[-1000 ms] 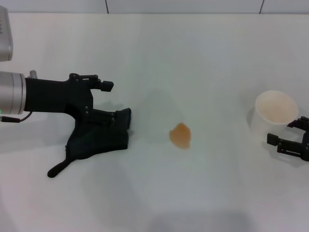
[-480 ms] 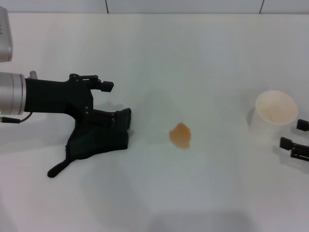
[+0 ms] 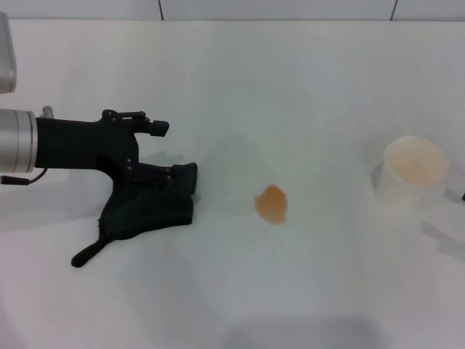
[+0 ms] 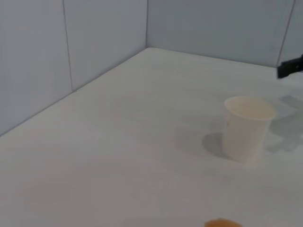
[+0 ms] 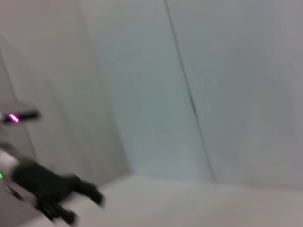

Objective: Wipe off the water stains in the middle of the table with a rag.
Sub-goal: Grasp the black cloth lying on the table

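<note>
The dark rag [image 3: 145, 211] lies on the white table [image 3: 290, 80] at the left, its thin tail pointing toward the front edge. My left gripper [image 3: 170, 153] is open over the rag's far edge, with one finger above the cloth and the other held clear of it. An orange-tan water stain [image 3: 272, 204] sits in the middle of the table, a hand's width right of the rag; its edge also shows in the left wrist view [image 4: 222, 223]. In the left wrist view, my right gripper [image 4: 290, 66] is a dark shape beyond the cup.
A white paper cup [image 3: 414, 171] stands upright at the right, also seen in the left wrist view [image 4: 248, 126]. Grey wall panels run along the table's far edge. The right wrist view shows my left arm [image 5: 47, 189] far off.
My right gripper has pulled away to the right and left the head view, leaving only a faint blur beside the cup. The left gripper, rag and stain have not moved.
</note>
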